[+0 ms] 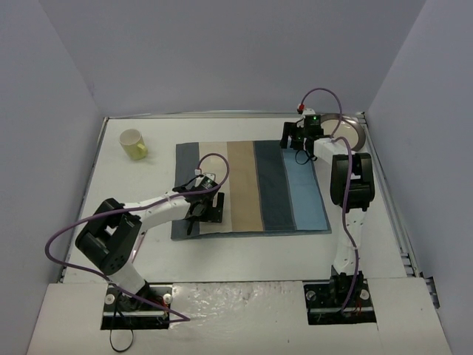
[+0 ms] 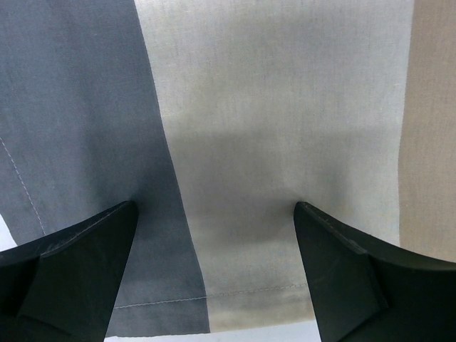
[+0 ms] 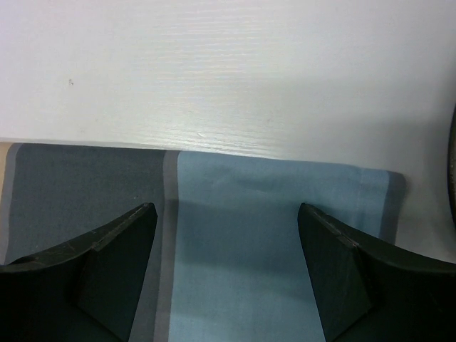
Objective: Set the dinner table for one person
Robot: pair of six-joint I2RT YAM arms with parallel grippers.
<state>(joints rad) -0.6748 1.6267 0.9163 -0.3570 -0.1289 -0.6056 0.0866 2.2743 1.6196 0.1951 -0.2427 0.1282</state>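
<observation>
A striped mat [image 1: 251,185] lies on the white bench [image 1: 126,185]. The left hand [image 2: 214,205] and right hand [image 3: 225,206] hover over it, wide open, empty.

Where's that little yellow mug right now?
In the overhead view, the yellow mug sits on the white table near its far left corner, just left of the striped placemat and not touching it.

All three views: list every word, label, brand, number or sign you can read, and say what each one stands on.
None can be read in any view.
The striped placemat, the yellow mug, the dish and the dinner table show no print.
</observation>
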